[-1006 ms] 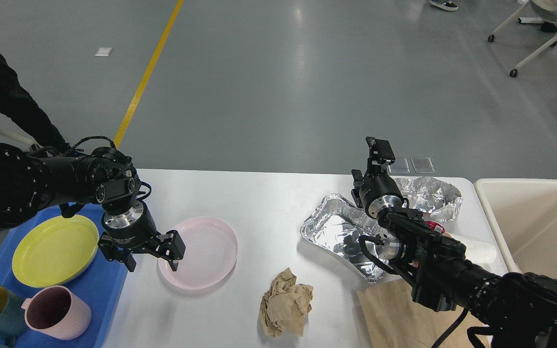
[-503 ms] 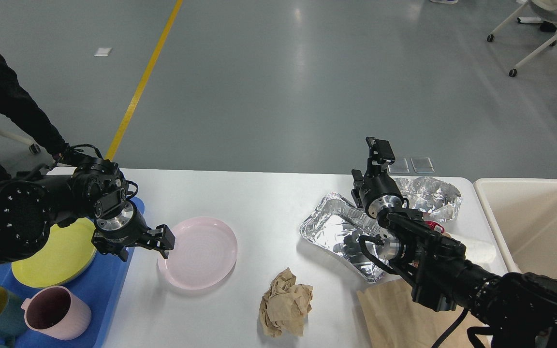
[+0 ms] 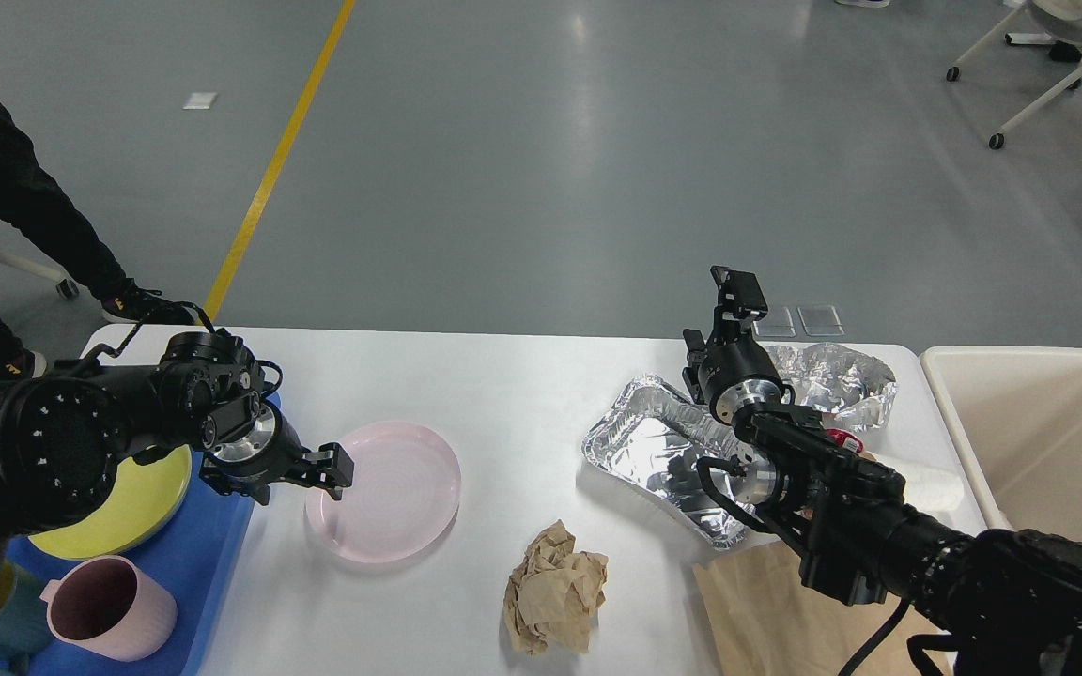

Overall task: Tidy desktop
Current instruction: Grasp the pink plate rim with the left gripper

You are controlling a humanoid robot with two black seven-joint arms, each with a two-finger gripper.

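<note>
- Left gripper (image 3: 334,467) is right at the left rim of the pink plate (image 3: 383,490), low over the table (image 3: 503,394). From up here I can't tell how far apart its fingers are, they show as one dark lump at the plate's edge, and I can't say whether they touch the rim.
- The plate sits flat on the white table, just beside the blue tray (image 3: 193,573). That tray already carries the yellow plate (image 3: 142,507) and a pink mug (image 3: 104,606), so my guess is the pink plate belongs there too.
- To do this well, I reckon: get one finger under the rim and one on top, since a flat plate gives nothing else to grab. Come in low and nearly level with the table, or I'll just shove it toward the middle.
- Pinch firmly before lifting. A shallow plastic-looking plate held by one edge will want to droop and slip.
- Lift clear of the tray's edge, then set it on the yellow plate, not half on the mug.
- Right gripper (image 3: 736,289) sits high over the foil tray (image 3: 654,446), not holding anything that I can see; fingers look wide open, but I can't tell for sure.
- Crumpled brown paper (image 3: 555,590), the paper bag (image 3: 776,610) and the crumpled foil (image 3: 837,376) are left on the table, with the cream bin (image 3: 1034,361) just off its right end.
</note>
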